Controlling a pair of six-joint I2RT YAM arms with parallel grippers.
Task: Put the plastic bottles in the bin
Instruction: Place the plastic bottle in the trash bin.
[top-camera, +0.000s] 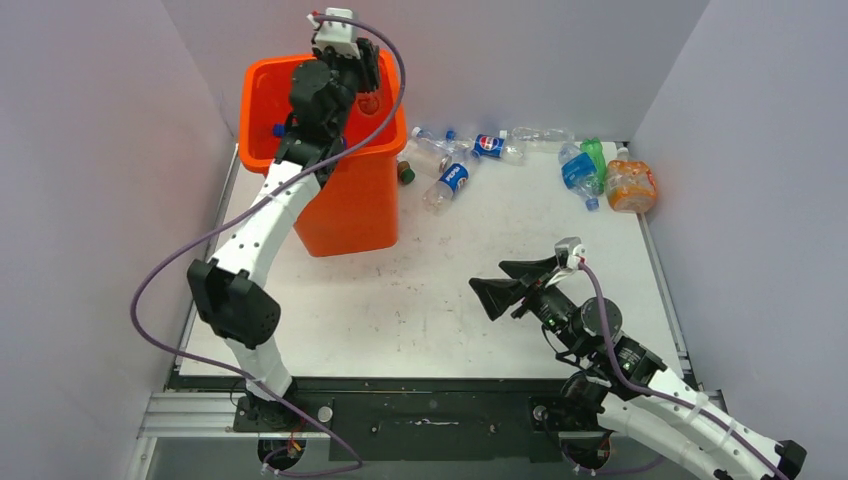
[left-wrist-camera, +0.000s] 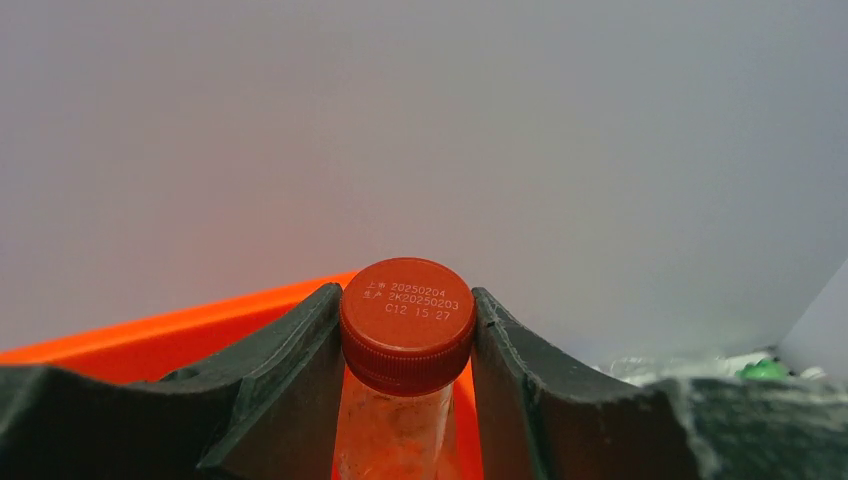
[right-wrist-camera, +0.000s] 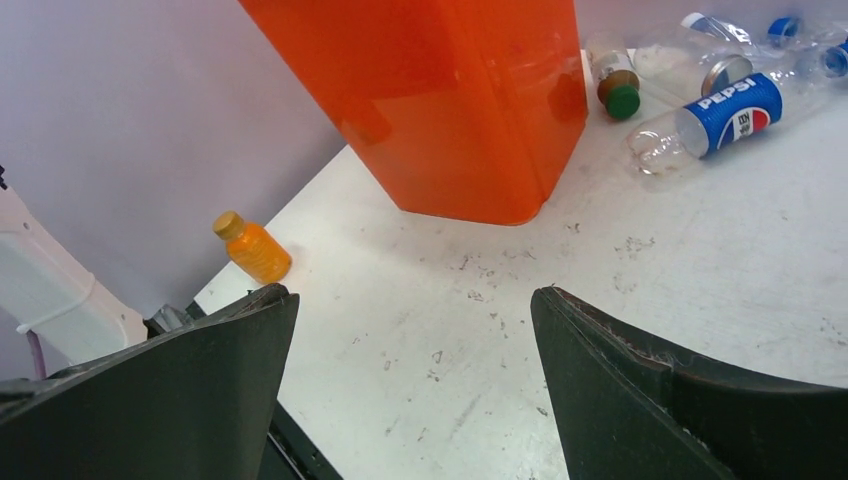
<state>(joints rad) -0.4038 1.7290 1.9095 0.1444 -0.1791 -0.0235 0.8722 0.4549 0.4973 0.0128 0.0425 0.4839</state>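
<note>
My left gripper (top-camera: 365, 88) hangs over the back right corner of the orange bin (top-camera: 350, 215), shut on the neck of a clear bottle with a red cap (left-wrist-camera: 407, 325). The bin's rim (left-wrist-camera: 180, 335) shows just below the fingers. A blue-capped bottle (top-camera: 280, 128) lies inside the bin. More plastic bottles lie along the table's far edge: Pepsi-labelled ones (top-camera: 448, 183) (top-camera: 488, 145), a clear one (top-camera: 540, 133), a blue-tinted one (top-camera: 578, 172), a green one (top-camera: 596, 155) and a squat orange one (top-camera: 630, 185). My right gripper (top-camera: 500, 283) stands open above the table's middle, holding nothing.
In the right wrist view a small orange bottle (right-wrist-camera: 253, 248) lies by the left wall, left of the bin (right-wrist-camera: 450, 100). A green-capped bottle (right-wrist-camera: 615, 85) and a Pepsi bottle (right-wrist-camera: 720, 115) lie just right of the bin. Grey walls close in the table on three sides.
</note>
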